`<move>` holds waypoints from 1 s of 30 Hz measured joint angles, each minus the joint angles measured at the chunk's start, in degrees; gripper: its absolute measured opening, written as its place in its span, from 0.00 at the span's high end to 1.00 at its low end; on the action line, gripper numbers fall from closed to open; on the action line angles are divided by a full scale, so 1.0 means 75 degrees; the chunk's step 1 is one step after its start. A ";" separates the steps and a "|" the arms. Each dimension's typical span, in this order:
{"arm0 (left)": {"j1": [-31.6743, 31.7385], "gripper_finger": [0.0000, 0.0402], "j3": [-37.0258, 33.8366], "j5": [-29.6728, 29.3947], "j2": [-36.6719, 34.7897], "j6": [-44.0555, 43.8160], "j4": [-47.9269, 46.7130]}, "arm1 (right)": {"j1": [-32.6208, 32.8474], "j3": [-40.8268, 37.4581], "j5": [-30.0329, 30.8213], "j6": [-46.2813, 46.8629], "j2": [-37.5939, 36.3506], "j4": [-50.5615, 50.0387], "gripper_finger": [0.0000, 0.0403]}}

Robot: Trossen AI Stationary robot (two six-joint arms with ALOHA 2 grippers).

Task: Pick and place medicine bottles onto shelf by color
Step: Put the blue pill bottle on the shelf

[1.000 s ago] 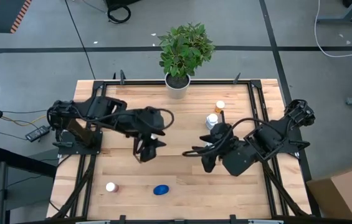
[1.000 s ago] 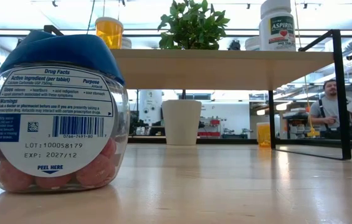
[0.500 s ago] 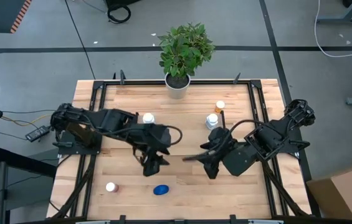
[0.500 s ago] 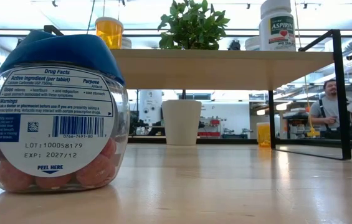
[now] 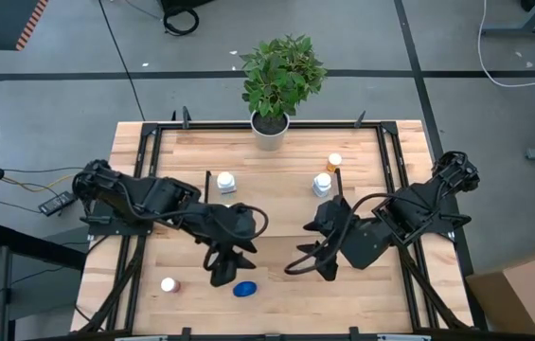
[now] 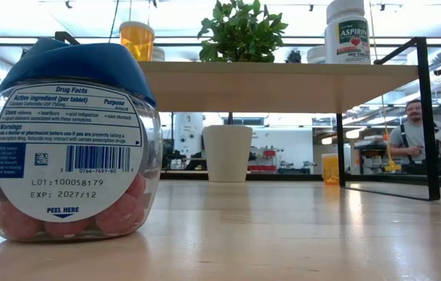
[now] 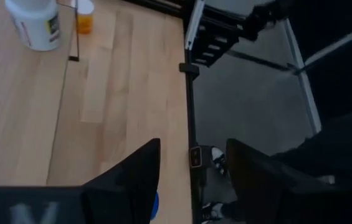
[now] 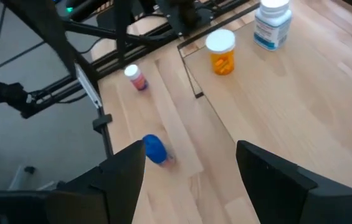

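Five medicine bottles were counted in the high view: two on the shelf [image 5: 276, 161], three on the bench [image 5: 276, 275] below. The blue bottle [image 5: 243, 289] was seen at lower centre, just beside the left jaws, which were parted and empty; the right jaws were likewise spread wide, apart from it.

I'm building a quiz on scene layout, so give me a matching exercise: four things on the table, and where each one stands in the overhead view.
Things:
1. blue oval bottle
2. plant pot
3. orange bottle
4. reddish bottle with a white cap

Places on the table:
A. far edge, about the middle
B. front, toward the left side
C. front, about the middle
D. back half, toward the right side

Pairs: 1-C, 2-A, 3-D, 4-B
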 joint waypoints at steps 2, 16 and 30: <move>0.0008 0.53 0.0000 -0.0021 0.0002 -0.0223 0.0029 | -0.0003 0.0000 -0.0054 -0.0011 0.0000 0.0050 0.36; -0.0802 0.54 -0.0011 -0.0048 0.0345 -0.0896 0.0682 | 0.0834 0.0000 0.0008 0.0566 0.0000 0.0051 0.36; -0.1486 0.56 -0.0009 -0.0266 0.0452 0.0250 0.0390 | 0.1924 0.0000 0.0010 0.4042 0.0000 -0.1044 0.36</move>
